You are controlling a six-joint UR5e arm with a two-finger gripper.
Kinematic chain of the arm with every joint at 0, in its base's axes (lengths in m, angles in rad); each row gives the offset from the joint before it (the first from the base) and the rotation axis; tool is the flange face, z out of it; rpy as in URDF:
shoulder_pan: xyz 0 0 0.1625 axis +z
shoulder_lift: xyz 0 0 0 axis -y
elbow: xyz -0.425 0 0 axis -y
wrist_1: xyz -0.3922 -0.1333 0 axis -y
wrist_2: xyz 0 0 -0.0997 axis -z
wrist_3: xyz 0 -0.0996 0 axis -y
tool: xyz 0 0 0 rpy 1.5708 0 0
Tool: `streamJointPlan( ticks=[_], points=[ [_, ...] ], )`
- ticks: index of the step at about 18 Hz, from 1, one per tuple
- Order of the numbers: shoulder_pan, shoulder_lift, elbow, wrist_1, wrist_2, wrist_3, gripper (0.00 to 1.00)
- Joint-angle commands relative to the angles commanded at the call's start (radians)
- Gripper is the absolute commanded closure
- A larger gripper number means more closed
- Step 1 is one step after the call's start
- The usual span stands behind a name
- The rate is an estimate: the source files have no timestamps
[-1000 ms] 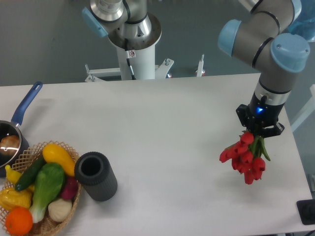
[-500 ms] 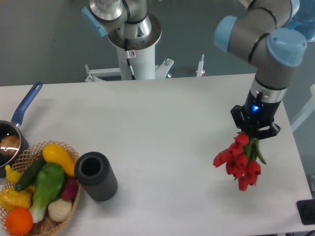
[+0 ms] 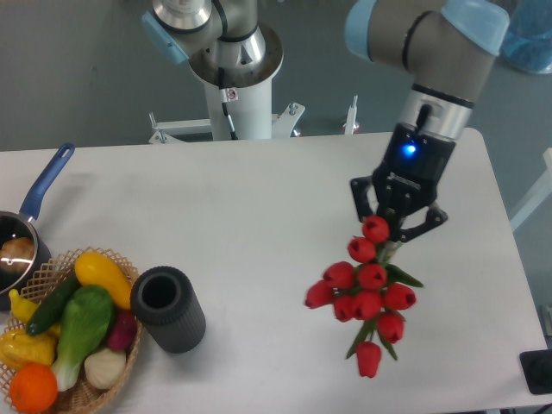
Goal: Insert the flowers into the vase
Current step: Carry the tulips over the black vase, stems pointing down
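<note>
Nearest you at lower left, the wicker basket [image 3: 121, 362] holds mixed produce, with the vase [image 3: 167, 309] touching its right rim, mouth open. At lower right, your flowers [image 3: 366, 293] hang above the table [image 3: 259, 216], red buds pointing down, well apart from the vase. Just above them, your gripper [image 3: 395, 231] pinches the bunch at its green stems, fingers closed around them. At far left, the blue-handled saucepan [image 3: 30, 220] sits behind the basket. Farthest back, a second arm's white base [image 3: 237, 82] stands at the table edge.
</note>
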Motion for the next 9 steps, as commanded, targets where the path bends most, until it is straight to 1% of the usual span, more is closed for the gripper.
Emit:
streamJointPlan(
  ticks=[1, 3, 4, 5, 6, 9],
  points=[
    [-0.011, 0.003, 0.0, 0.0, -0.045, -0.005, 1.0],
    [-0.035, 0.03, -0.002, 0.012, -0.048, -0.009, 1.0],
    [-0.044, 0.035, -0.008, 0.015, -0.059, -0.015, 1.0],
    [-0.076, 0.034, -0.012, 0.023, -0.076, -0.023, 1.0],
    [-0.104, 0.035, -0.021, 0.029, -0.111, -0.035, 1.0],
    [-0.117, 0.04, -0.055, 0.035, -0.25, -0.041, 1.0]
  ],
)
